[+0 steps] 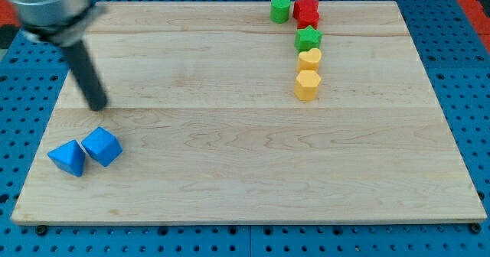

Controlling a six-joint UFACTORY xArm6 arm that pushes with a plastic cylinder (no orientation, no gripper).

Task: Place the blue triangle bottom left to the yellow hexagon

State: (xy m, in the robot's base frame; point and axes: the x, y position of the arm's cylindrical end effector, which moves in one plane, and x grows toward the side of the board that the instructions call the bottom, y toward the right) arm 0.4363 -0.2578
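Counter [245, 157]: pale wood, smooth, grain visible, matt | blue triangle [67, 158] and yellow hexagon [306, 85]: smooth, painted-looking, faint sheen | my tip [99, 105]: dark, matt rod | surround [475, 96]: blue perforated panel

The worktop [245, 157] is open between the two blue blocks at the view's bottom left and the yellow hexagon [306, 85]. Above the hexagon, a yellow block [309, 58], green star [308, 38], red star [307, 11] and green cylinder [280, 9] crowd the approach from the view's top.
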